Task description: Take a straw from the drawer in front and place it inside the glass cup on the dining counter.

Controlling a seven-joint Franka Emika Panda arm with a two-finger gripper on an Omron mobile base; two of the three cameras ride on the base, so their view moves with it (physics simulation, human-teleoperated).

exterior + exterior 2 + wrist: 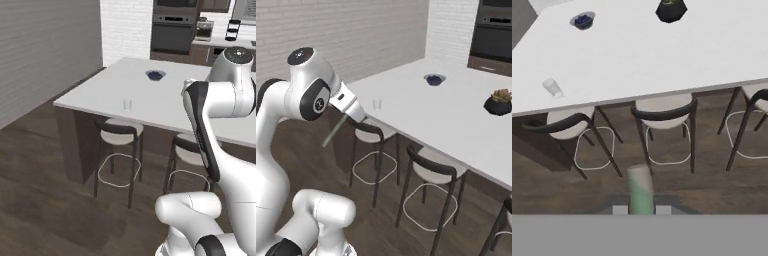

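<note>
1. The straw [334, 131], a thin pale greenish rod, hangs slanted from the gripper [354, 113], its fingers pinching its upper end.
2. The white arm is raised, with the hand short of the dining counter [421, 107].
3. The clear glass cup [127, 104] stands upright near the smooth white top's front edge, toward its left corner.

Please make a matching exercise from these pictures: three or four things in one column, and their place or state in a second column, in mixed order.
Things:
1. straw
2. glass cup
3. blue bowl
4. potted plant

Places or states:
A. stands near the corner of the dining counter, above a stool
B. held in the tool, above the floor
C. in a dark pot on the counter, to the right
D. near the far side of the counter

Pairs: 1-B, 2-A, 3-D, 4-C
</note>
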